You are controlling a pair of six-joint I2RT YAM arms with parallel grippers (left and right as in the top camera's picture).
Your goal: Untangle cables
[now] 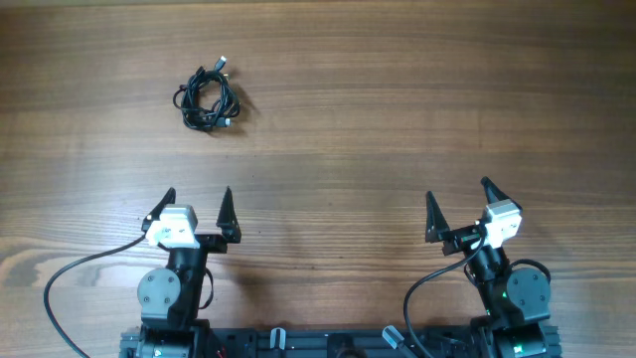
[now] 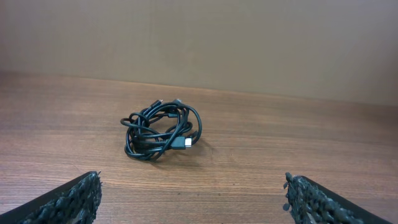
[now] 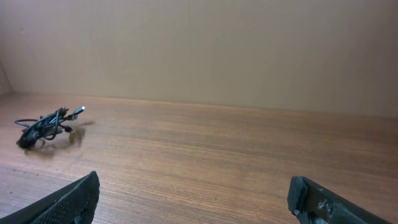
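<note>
The cables (image 1: 209,98) lie as one small knotted black bundle on the wooden table, far left of centre in the overhead view. In the left wrist view the cables (image 2: 163,133) sit straight ahead, with a pale plug end showing. From the right wrist the cables (image 3: 46,125) show small at the far left. My left gripper (image 1: 197,197) stands open near the front edge, well short of the bundle, with nothing between its fingers (image 2: 74,199). Over at the front right, my right gripper (image 1: 458,191) is also open and holds nothing.
Both arm bases (image 1: 174,298) sit at the table's front edge, each with a thick black cable looping beside it. A plain beige wall (image 2: 199,43) rises behind the table's far edge.
</note>
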